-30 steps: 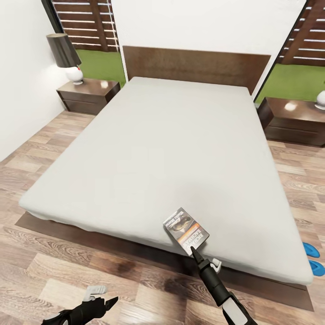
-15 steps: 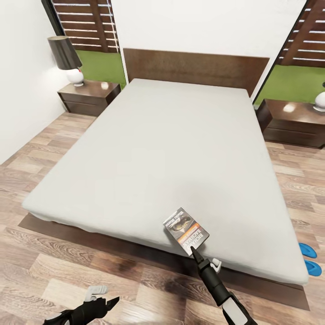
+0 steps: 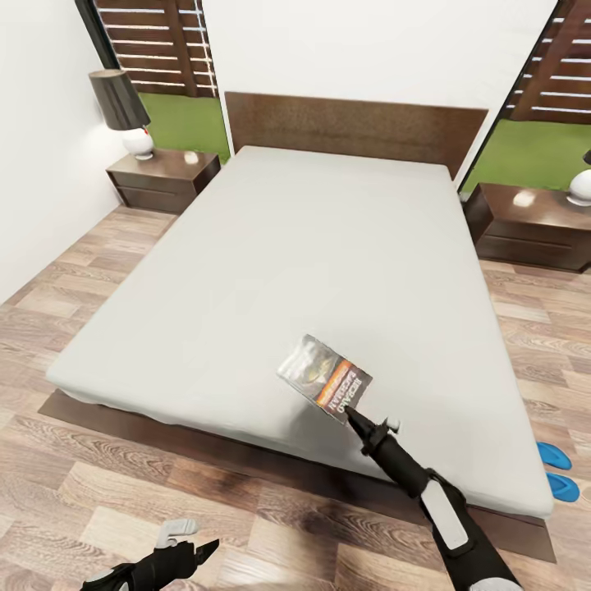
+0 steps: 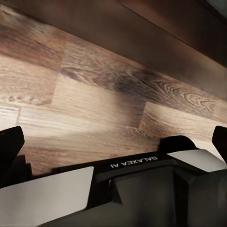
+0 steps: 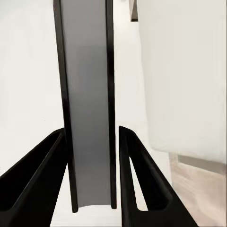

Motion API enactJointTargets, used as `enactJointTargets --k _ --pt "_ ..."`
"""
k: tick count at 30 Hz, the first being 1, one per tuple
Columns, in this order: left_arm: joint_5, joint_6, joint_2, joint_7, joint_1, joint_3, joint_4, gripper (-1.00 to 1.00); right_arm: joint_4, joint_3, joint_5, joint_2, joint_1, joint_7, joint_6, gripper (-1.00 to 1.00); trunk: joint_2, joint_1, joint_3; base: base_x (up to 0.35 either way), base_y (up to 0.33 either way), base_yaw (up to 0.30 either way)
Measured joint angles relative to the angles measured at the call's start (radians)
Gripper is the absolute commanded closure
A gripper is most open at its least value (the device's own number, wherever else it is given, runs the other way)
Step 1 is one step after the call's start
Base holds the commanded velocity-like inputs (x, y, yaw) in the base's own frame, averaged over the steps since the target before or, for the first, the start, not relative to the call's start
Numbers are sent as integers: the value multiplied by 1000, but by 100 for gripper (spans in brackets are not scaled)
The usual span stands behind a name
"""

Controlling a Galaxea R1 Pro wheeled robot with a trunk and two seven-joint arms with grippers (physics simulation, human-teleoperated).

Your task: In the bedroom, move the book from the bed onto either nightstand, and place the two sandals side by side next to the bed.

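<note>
The book, dark with an orange band, hangs tilted just above the bed's pale mattress near its foot edge. My right gripper is shut on the book's near corner. In the right wrist view the book's page edge stands between the two black fingers. Two blue sandals lie on the floor by the bed's right foot corner. One nightstand stands left of the headboard, another nightstand right of it. My left gripper hangs open over the floor, its fingers wide apart.
A dark-shaded lamp with a white base stands on the left nightstand, and a white lamp base on the right one. The dark bed frame juts out past the mattress at the foot. Wood floor runs along both sides of the bed.
My right gripper has lifted the book off the mattress and carried it up and a little left. The head view has shifted slightly. The left arm has stayed put.
</note>
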Motion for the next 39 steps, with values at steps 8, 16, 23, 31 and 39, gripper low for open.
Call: enactJointTargets --k 8,16,23,31,39 --pt "0 0 -3 0 0 0 0 -100 25 11 238 -418 21 193 126 100 56 -31 25 0 0 0" --pt "-1 -1 -19 1 0 0 2 -100 33 0 501 -507 25 322 120 100 112 -61 50 0 0 0" --pt "-2 -2 -27 1 0 0 2 -100 34 -1 534 -507 25 325 112 100 161 -88 72 0 0 0" --pt "-2 -2 -29 1 0 -1 3 -100 36 -1 576 -506 25 323 103 100 217 -119 97 0 0 0" --pt "-3 -2 -29 -1 0 -1 2 -100 217 1 768 -501 25 324 10 100 273 -150 122 0 0 38"
